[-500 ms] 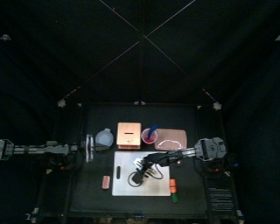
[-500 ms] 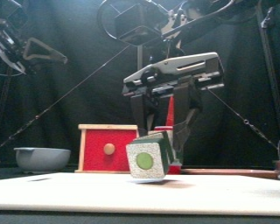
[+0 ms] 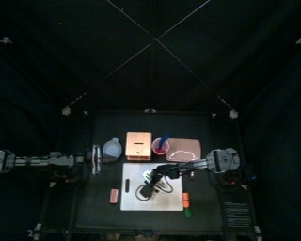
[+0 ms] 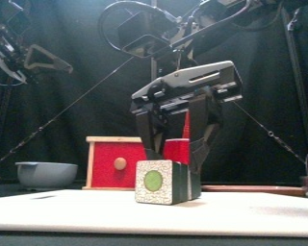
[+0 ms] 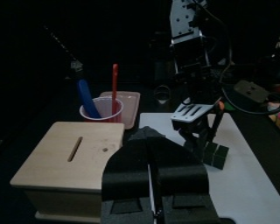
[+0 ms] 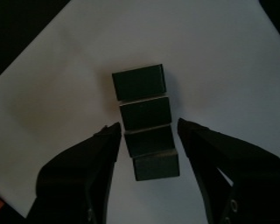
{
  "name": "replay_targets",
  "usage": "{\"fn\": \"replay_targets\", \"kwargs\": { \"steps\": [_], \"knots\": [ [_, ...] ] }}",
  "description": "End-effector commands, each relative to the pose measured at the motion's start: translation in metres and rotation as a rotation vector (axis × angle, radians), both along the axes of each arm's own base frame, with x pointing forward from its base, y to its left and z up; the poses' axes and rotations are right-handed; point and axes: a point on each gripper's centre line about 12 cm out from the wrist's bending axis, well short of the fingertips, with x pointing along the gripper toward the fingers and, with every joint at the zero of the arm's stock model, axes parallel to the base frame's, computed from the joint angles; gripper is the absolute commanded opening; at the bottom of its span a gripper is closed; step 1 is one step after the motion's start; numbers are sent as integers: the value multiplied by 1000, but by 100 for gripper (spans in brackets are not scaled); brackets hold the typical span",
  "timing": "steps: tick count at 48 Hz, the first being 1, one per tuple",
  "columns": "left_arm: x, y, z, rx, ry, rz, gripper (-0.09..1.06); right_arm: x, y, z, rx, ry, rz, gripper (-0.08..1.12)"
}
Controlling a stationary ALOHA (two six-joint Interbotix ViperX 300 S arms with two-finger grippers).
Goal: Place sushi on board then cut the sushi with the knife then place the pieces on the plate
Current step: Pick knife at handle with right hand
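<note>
The right fingers (image 6: pixel 90 166) are spread, one on each side of the sushi roll (image 6: pixel 146 122), straddling its two nearest blocks. A thin strip of board shows between each finger and the roll, so nothing is pinched. The roll is four dark green blocks in a row, touching end to end, lying flat on the white cutting board (image 6: pixel 73 96).

Front view: the roll sits on the board with its end face (green dot on white) toward the camera, and the fingers come down around it from above. Top view: the right arm comes in from the right and reaches over the board's middle, where the roll lies.

Behind the board:
- A pale wooden box (image 3: pixel 143 145) with a red drawer front.
- A red cup (image 5: pixel 104 109) just beside the box, on its right, holding the blue knife (image 5: pixel 80 87) and the red knife (image 5: pixel 115 77), both upright.
- The pink tray (image 3: pixel 183 148) right of the cup.
- A blue-grey bowl (image 3: pixel 112 148) left of the box.

A small red toy (image 3: pixel 114 195) lies on the bench (image 3: pixel 97 215) just left of the board. Another small toy is at the board's right edge, too small to tell what it is.

The left fingers (image 5: pixel 130 175) are pressed together with nothing between them. The left arm is at the bench's left side near the bowl, well apart from the board.
</note>
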Motion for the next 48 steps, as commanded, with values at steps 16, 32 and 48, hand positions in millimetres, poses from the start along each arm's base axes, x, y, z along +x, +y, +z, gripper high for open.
{"fn": "replay_targets", "kwargs": {
  "steps": [16, 32, 48],
  "knots": [
    [2, 1, 5, 1, -15, 5, -2, 3, -6, 32, 23, -51, -28, 99],
    [2, 1, 7, -2, -20, 5, -2, -1, -30, 62, 67, -86, -249, 99],
    [2, 1, 7, -2, -20, 5, -2, -1, -57, 73, 50, -151, -493, 99]
  ]
}}
